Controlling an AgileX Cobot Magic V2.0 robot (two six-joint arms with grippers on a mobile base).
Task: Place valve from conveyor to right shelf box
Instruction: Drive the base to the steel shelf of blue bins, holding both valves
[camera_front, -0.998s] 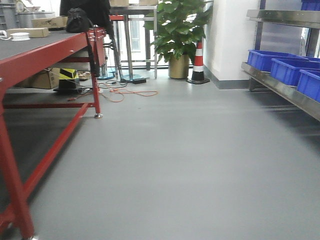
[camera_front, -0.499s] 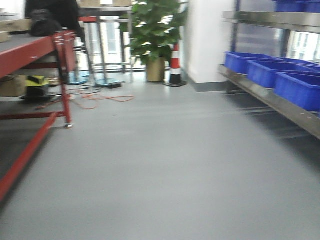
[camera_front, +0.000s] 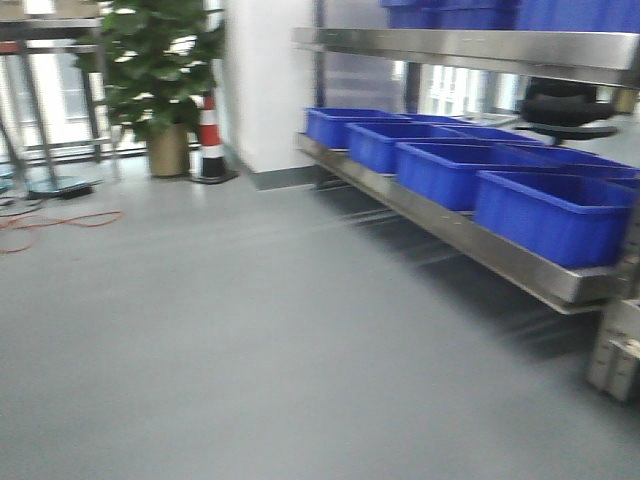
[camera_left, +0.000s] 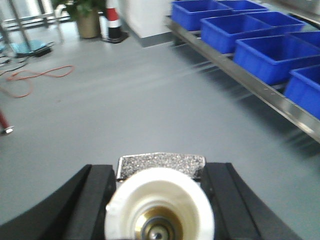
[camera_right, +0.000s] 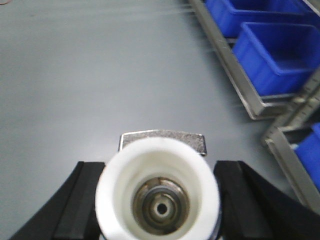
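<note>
1. Your left claw (camera_left: 161, 171) is closed on a cream valve (camera_left: 150, 192) — a small fitting with a round pale body, a brassy bore and a silvery speckled metal plate behind it. The black fingers (camera_left: 97, 200) press on both flanks, parted only as wide as the body itself.
2. Your right claw (camera_right: 159, 169) grips a white valve (camera_right: 122, 180) the same way. It has a round white body, a grey ringed metal bore and a silvery plate at the back, with black fingers (camera_right: 80, 200) against each side.
3. Both valves hang over the smooth grey floor (camera_front: 250, 350), and the only contact you can see is with the fingers.
4. A row of deep blue plastic boxes (camera_front: 555, 215) sits on the lower stainless-steel shelf (camera_front: 470, 248), along the right of the front view. In the right wrist view the shelf's end lies ahead and to the right, well apart from the white valve.
5. The bottom edge cuts off the underside of each valve and the finger roots. Each body hides most of its plate, so you cannot read the lever's shape.
6. The front view is smeared — a dark rounded shape (camera_front: 565, 105) above the boxes is too blurred to name. Far left you can make out a leafy potted plant (camera_front: 150, 60), a red-and-white striped cone (camera_front: 208, 135) and an orange cable (camera_front: 50, 220) on the floor.
</note>
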